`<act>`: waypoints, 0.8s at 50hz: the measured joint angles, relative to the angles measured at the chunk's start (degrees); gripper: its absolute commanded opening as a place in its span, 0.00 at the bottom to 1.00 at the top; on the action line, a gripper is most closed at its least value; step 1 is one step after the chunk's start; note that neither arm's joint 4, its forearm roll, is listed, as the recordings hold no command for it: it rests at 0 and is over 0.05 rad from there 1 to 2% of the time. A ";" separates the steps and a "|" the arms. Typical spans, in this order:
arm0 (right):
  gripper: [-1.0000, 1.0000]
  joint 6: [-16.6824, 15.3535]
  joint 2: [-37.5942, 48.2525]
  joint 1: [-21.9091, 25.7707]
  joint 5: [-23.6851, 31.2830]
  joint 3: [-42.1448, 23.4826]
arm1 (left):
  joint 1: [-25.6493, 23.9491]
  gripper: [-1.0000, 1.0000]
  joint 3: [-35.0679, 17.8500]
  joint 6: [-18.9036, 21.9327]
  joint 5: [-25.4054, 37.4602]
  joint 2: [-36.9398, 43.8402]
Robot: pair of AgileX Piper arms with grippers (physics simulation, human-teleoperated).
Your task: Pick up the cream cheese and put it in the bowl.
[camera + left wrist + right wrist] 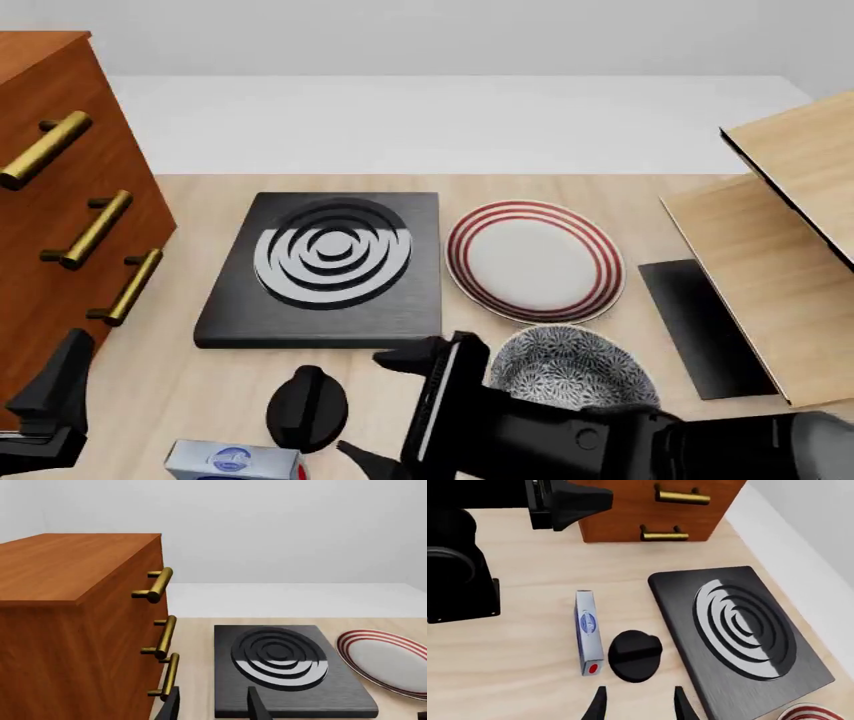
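Two arms: only the right arm is near the work; the left gripper [47, 400] sits back at the near-left table edge beside the wooden drawer cabinet [54, 200], out of the way.
Cream cheese: the carton [588, 632] lies flat on the wooden table [527, 645], its red end toward the right wrist camera and its long side running away from it. It is just beside the black knob [635, 656], apparently not touching. In the front view the cream cheese [234, 461] sits at the near edge, left of the right arm.
Right gripper: the right gripper [638, 702] hangs above the table with both fingers spread and nothing between them. The tips line up nearer the knob than the carton, so it is not yet centred on its target.
Left gripper: two dark fingertips [257, 705] show in its wrist view with a gap between them and nothing held, though only the tips show, so how wide is hard to judge.
Bowl: the patterned bowl [574, 362] stands just right of the right arm's wrist, near the red-ringed plate [534, 260], so the carry would be short.
Stove plate: the black burner slab [327, 265] lies beyond the knob, apart from the carton.
Step in hand: likely the approach to the grasp. Closing across the carton's narrow width looks sensible.
Risk: the knob crowds one side and could be caught by a finger.
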 measured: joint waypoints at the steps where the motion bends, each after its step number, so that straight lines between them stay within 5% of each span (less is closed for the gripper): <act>1: 1.00 0.11 0.41 0.29 0.03 -0.39 | 0.00 1.00 0.00 0.00 0.00 0.00; 40: 1.00 5.97 12.89 6.60 -0.85 -10.75 | 0.00 1.00 0.00 0.00 0.00 0.00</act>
